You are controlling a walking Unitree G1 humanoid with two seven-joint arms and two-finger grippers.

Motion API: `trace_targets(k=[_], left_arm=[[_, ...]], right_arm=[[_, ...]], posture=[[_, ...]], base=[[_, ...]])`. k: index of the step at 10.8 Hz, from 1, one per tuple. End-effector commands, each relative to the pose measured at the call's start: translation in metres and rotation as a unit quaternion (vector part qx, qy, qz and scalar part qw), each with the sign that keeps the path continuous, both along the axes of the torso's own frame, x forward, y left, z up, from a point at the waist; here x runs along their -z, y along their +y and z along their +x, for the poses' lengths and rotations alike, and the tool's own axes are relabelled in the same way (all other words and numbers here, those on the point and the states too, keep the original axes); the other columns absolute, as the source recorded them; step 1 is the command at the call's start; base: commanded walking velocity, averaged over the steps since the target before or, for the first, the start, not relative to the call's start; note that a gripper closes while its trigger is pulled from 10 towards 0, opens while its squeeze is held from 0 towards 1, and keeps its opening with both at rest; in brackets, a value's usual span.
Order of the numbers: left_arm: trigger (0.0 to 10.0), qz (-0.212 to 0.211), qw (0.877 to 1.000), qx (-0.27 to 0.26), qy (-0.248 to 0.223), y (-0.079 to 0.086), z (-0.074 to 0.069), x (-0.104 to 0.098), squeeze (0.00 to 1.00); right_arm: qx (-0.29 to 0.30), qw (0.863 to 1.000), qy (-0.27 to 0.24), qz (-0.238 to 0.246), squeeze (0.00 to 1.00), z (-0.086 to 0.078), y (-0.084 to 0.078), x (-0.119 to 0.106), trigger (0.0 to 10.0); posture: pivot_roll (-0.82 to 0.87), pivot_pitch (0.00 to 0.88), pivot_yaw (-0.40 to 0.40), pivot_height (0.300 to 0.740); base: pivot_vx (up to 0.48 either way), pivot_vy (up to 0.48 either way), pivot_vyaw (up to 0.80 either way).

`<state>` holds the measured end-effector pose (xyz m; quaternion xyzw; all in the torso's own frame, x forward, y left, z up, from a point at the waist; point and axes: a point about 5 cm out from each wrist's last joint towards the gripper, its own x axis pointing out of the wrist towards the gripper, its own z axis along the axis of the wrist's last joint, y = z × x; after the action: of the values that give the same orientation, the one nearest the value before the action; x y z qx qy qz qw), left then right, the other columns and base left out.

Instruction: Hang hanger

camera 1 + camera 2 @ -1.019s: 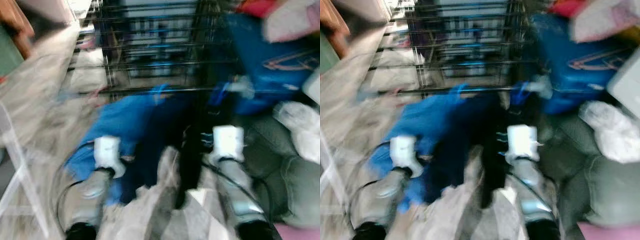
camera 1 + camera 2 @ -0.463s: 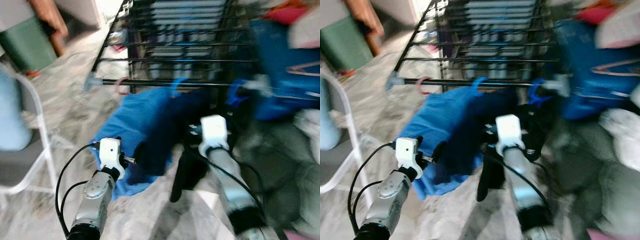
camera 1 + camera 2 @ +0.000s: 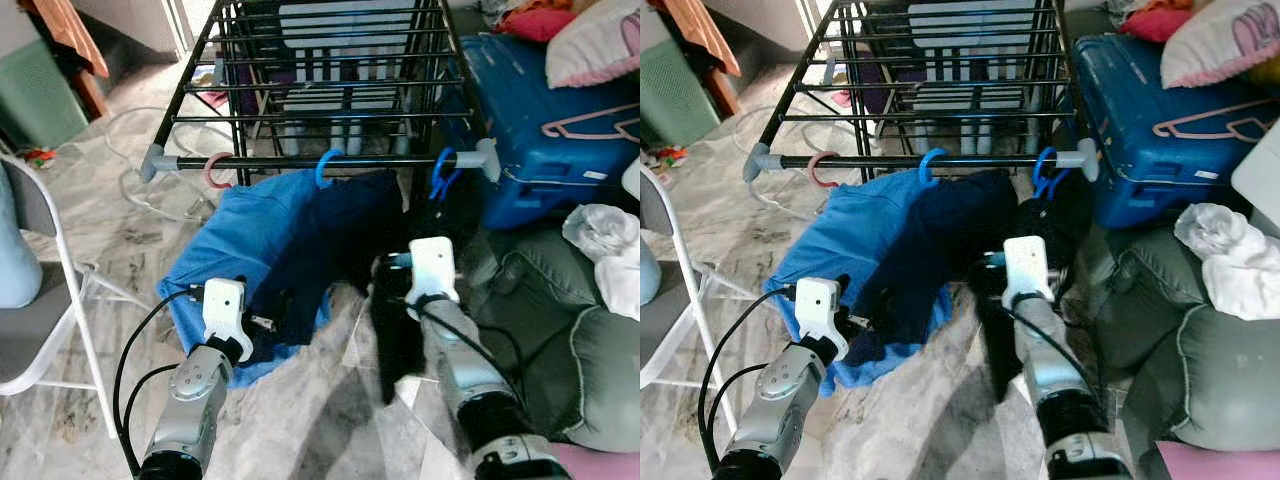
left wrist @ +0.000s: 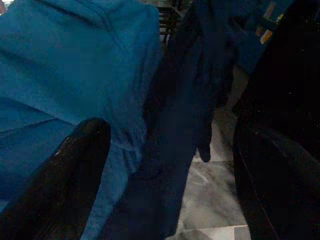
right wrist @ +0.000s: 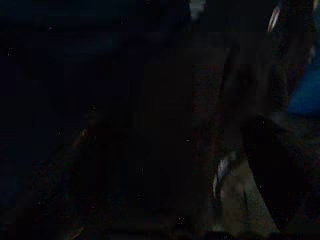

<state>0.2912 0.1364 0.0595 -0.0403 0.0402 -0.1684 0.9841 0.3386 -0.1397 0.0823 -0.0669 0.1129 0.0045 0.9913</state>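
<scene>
Eye views: the picture, blurred half a second ago, is now sharp, and the camera has shifted, so the black rack (image 3: 320,60) sits more centrally. On its front rail (image 3: 320,160) hang a pink hook (image 3: 214,172), a blue hanger (image 3: 326,166) carrying a blue shirt (image 3: 250,260) and a dark garment (image 3: 345,240), and a second blue hanger (image 3: 443,172) carrying black cloth (image 3: 395,330). The right gripper (image 3: 1025,225) reaches into that cloth, lower than before.

Left wrist view: the left gripper (image 4: 165,165) faces the shirt, fingers (image 4: 75,170) apart.

Right wrist view: too dark; whether the right fingers are apart or together cannot be told.
</scene>
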Motion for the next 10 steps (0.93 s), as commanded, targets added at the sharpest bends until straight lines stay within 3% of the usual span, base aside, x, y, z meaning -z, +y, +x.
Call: trace_targets(k=[1,2,5,10], left_arm=[[10.0,0.008,1.000,-0.001,0.004,0.005,-0.002,0.001,0.00],[10.0,0.008,1.000,0.000,0.007,0.004,-0.002,0.002,0.00],[10.0,0.010,1.000,0.010,0.011,0.000,-0.001,0.002,0.00],[10.0,0.015,1.000,0.016,0.013,-0.001,0.001,0.002,0.00]], right_arm=[[0.021,0.999,0.025,0.003,0.00,-0.004,-0.009,0.010,10.0],[0.046,0.999,0.026,-0.002,0.00,-0.006,-0.025,0.012,10.0],[0.068,0.997,-0.012,-0.046,0.00,-0.007,-0.052,-0.002,10.0],[0.002,0.995,-0.058,-0.077,0.00,0.015,-0.053,-0.033,10.0]], posture=[[-0.07,0.124,0.085,0.740],[-0.08,0.126,0.089,0.740],[-0.10,0.131,0.102,0.740],[-0.10,0.126,0.116,0.740]], base=[[0.000,0.000,0.00],[0.000,0.000,0.00],[0.000,0.000,0.00],[0.000,0.000,0.00]])
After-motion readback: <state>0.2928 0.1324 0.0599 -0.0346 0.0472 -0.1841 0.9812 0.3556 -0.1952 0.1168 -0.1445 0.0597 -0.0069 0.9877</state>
